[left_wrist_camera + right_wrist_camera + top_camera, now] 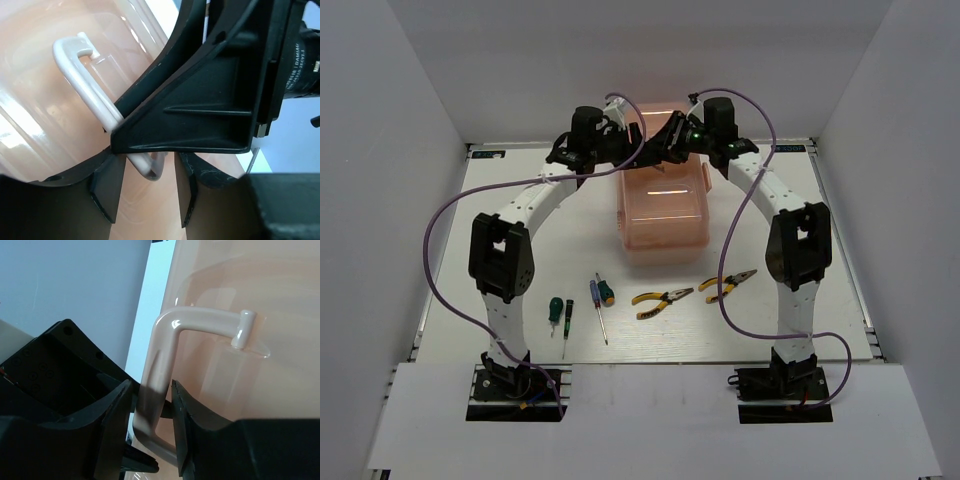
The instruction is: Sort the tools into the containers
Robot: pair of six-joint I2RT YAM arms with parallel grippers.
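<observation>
My table (650, 345) is a white board, and six tools lie in a loose row across its near half. From my left come the short green screwdriver (556, 311), the thin dark green one, the blue one with its longer shaft pointing back toward me, another short green one, the first yellow pliers (662, 302) and the second yellow pliers (727, 285). Behind them, in the far middle, sits the peach-pink toolbox (665, 215)

Toolbox (665, 205) sits mid-counter (450, 335), toward far edge. Near of it, tools lie in a row on counter, L to R: four screwdrivers (554, 311), first pliers (663, 300), second pliers (727, 284). At box's far end, lid handle (165, 365) runs betw. fingers of left pincer (150, 200), coming from L, and right pincer (152, 440), from R.
</observation>
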